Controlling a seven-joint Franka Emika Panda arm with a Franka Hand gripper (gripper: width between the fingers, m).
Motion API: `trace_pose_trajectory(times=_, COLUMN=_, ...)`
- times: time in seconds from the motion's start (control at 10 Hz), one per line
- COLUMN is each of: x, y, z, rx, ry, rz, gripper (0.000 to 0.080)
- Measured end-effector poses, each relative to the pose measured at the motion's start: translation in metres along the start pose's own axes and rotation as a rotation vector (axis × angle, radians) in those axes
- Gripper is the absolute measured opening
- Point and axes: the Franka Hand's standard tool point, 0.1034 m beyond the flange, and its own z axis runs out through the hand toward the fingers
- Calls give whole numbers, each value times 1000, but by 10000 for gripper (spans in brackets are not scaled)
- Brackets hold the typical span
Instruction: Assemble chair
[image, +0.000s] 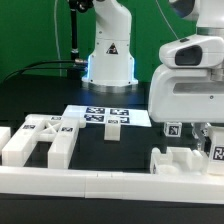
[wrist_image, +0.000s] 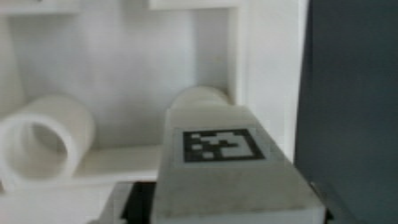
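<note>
At the exterior view's right, the hand (image: 205, 137) grips a tagged part (wrist_image: 222, 150).

The white, glossy robot arm's rounded pedestal base (image: 108, 58) stood at the back of the scene, a band of blue light glowing around its foot. Its upper links rose out of the exterior view. The arm came back into the picture at the exterior view's right, where the bulky white box-shaped wrist housing (image: 186, 92) pointed straight down. Beneath it the dark two-finger gripper (image: 207, 140) hung low and upright. How wide the jaws stood could not be told from either view.
</note>
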Motion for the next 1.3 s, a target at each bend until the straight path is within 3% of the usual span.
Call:
trace_pose_trajectory(times=0.3, x=-1, y=2, z=0, rx=-6, ry=-5, rz=484, gripper=284)
trace_pose_trajectory(times=0.5, x=1, y=3, z=1, rx=25, ry=-9, rz=832, gripper=285)
trace_pose_trajectory(times=0.7, x=0, y=7, z=2, rx=72, ry=-26, rz=1078, gripper=285)
trace_pose_trajectory(times=0.9, x=0, y=7, z=2, rx=72, ry=-25, rz=1048, gripper=285)
trace_pose_trajectory(times=1.0, x=-1, y=6, z=2, rx=67, ry=-24, rz=1005, gripper=443)
trace_pose_trajectory(times=1.1, x=-2, y=2, z=1, rx=54, ry=-25, rz=801, gripper=570)
trace_pose_trajectory(times=1.2, x=-2, y=-1, z=0, rx=59, ry=-25, rz=578, gripper=570)
trace_pose_trajectory(times=1.3, x=-9, y=-5, z=2, rx=53, ry=-45, rz=439, gripper=633)
